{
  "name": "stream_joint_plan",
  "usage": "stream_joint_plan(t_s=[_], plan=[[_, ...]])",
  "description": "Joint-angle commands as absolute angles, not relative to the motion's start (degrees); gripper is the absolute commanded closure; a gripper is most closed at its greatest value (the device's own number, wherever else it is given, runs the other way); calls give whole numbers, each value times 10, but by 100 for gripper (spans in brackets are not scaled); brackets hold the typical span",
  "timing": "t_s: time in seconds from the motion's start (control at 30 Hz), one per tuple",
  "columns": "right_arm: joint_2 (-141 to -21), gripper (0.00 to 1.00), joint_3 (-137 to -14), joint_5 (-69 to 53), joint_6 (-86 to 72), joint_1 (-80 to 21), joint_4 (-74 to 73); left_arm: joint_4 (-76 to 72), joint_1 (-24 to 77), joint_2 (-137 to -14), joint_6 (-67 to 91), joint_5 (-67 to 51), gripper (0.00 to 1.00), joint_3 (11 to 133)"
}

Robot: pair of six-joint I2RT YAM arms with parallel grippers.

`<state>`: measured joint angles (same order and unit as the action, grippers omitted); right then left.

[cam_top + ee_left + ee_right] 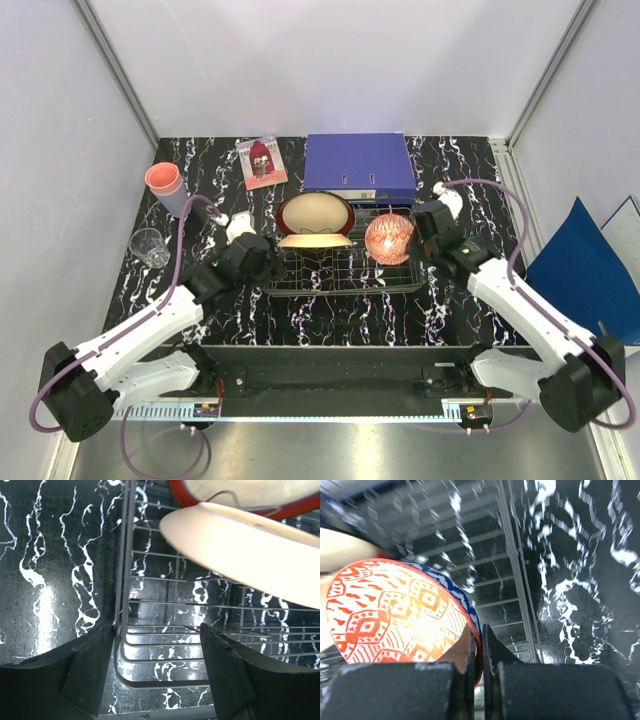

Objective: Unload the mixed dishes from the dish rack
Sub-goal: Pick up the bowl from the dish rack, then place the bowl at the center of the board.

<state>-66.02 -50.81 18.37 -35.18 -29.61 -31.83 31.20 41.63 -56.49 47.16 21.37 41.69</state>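
While left fingers [90,680] gape, right fingers [400,690] pinch bowl [385,620].

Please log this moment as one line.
left jaws open at dish rack corner; right jaws shut on red-white patterned bowl; cream plate in rack

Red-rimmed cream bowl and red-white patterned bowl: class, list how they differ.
The red-rimmed cream bowl is larger and plain inside; the red-white patterned bowl is smaller, patterned. The right tool pinches the patterned bowl's rim; nothing holds the cream bowl. The cream bowl stands in the dish rack.
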Motion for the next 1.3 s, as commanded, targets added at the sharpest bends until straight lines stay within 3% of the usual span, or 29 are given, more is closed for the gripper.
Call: stream_joint_plan(t_s=[0.0, 0.23, 0.5, 0.9, 1.0, 1.13, 1.17, 1.23, 1.27], plan=[[-608, 100, -589, 206, -329, -295, -356, 283, 418, -564, 442, 200, 24, 478], [-616, 100, -641, 109, -309, -301, -352, 283, 418, -608, 380, 148, 16, 592], [-681, 100, -699, 124, -304, -395, -337, 294, 424, -692, 340, 98, 14, 730], [-748, 100, -750, 110, -300, -418, -312, 296, 446, -747, 340, 82, 15, 754], [-756, 100, -759, 101, -299, -418, -308, 296, 446, -745, 340, 83, 20, 743], [-759, 100, -766, 81, -297, -418, -296, 296, 446, -745, 338, 90, 34, 731], [-759, 100, -770, 77, -295, -420, -294, 299, 446, -746, 336, 91, 46, 730], [-757, 100, -772, 70, -294, -424, -292, 303, 446, -749, 334, 98, 58, 732], [-757, 100, -774, 68, -293, -425, -291, 306, 446, -750, 333, 98, 72, 733]])
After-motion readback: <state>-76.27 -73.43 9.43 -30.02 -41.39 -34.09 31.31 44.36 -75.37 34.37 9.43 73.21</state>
